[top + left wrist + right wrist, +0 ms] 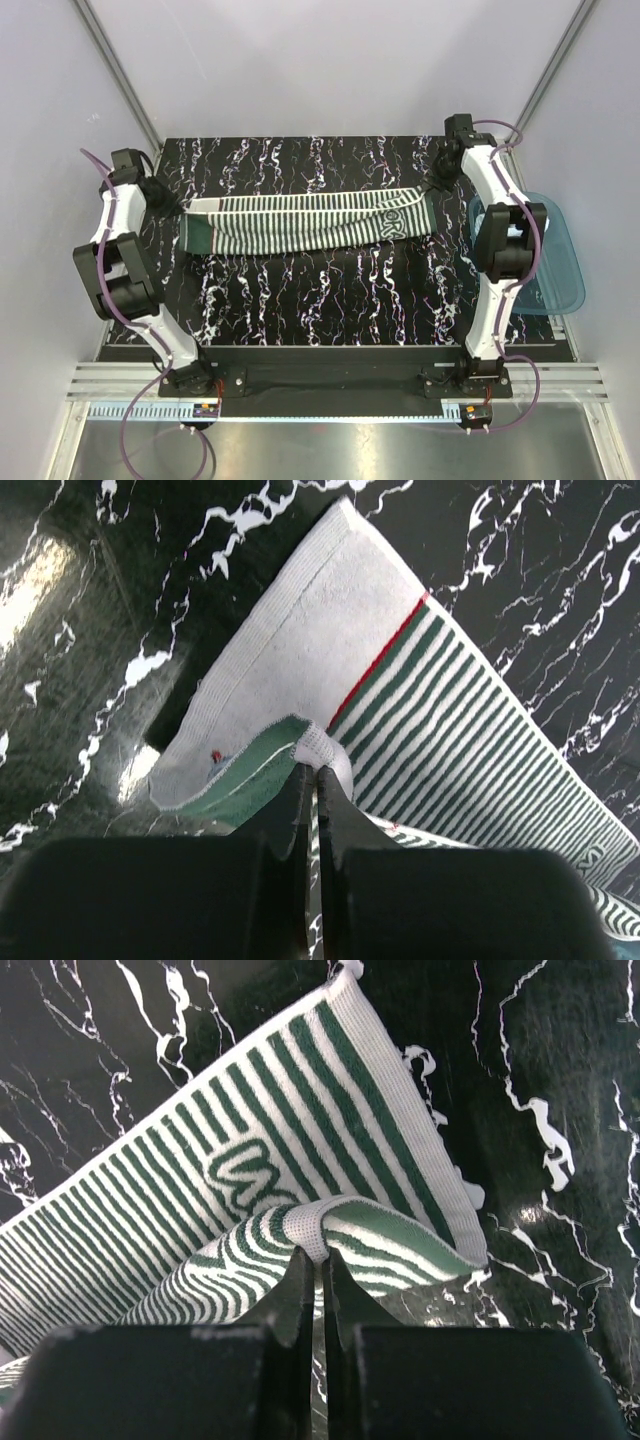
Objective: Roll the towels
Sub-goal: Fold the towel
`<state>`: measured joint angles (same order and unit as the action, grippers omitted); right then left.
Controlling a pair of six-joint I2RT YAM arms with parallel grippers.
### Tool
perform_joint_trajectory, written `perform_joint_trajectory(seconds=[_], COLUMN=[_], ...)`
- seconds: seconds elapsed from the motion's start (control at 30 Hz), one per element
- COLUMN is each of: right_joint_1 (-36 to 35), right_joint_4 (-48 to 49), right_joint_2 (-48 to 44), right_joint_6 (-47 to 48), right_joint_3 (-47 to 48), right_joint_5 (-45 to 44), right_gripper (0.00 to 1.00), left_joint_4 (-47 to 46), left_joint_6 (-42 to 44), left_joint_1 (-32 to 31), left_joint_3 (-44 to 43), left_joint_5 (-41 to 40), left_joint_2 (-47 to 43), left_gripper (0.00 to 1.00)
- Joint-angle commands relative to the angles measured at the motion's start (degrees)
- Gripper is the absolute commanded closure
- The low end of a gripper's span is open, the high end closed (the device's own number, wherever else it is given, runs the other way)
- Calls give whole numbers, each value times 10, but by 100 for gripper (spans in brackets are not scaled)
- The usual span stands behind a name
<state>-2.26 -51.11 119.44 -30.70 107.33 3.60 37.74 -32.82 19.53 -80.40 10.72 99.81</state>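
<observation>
Top external view: the striped towel (310, 222) lies stretched left to right across the middle of the table (300, 300), a glossy black top veined with white that throws back patches of light. Pale walls (330, 60) close in the table's far side and both flanks, and a metal rail (330, 385) runs along its near edge.

The towel is a long band of narrow dark green and white stripes. Toward the table's left side it ends in a plain pale panel set off by a thin red line, and toward the right side green lettering is woven in.

The left gripper (312, 770) is clamped tight on a fold of the towel's left end, and the pinched cloth is raised off the table. The right gripper (318, 1255) is clamped the same way on a fold at the right end.

Broad strips of tabletop show on the far and near sides of the towel. A translucent blue tray (560, 280) sits just off the table's right edge, partly behind the right arm.
</observation>
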Motion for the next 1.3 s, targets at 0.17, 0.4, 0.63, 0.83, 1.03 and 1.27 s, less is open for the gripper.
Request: perform_joint_trajectory(seconds=[0.17, 0.4, 0.63, 0.83, 1.03, 1.27], right_joint_1=[16, 38, 38, 38, 38, 2], right_joint_4=[-24, -48, -72, -86, 7, 87], right_joint_2=[64, 140, 202, 141, -32, -134], right_joint_6=[7, -2, -9, -6, -6, -9], right_joint_3=[89, 173, 280, 274, 59, -148], right_joint_5=[1, 21, 11, -8, 35, 78], right_gripper=[100, 91, 11, 8, 5, 5], left_joint_4=[-7, 19, 71, 84, 77, 32], left_joint_6=[9, 12, 19, 37, 50, 40], left_joint_1=[-11, -26, -34, -36, -34, -35], left_joint_3=[-80, -162, -287, -339, -258, -52], left_joint_5=[-26, -40, -53, -47, -58, -26], left_joint_2=[57, 140, 244, 225, 111, -63], left_gripper=[100, 100, 65, 13, 11, 12])
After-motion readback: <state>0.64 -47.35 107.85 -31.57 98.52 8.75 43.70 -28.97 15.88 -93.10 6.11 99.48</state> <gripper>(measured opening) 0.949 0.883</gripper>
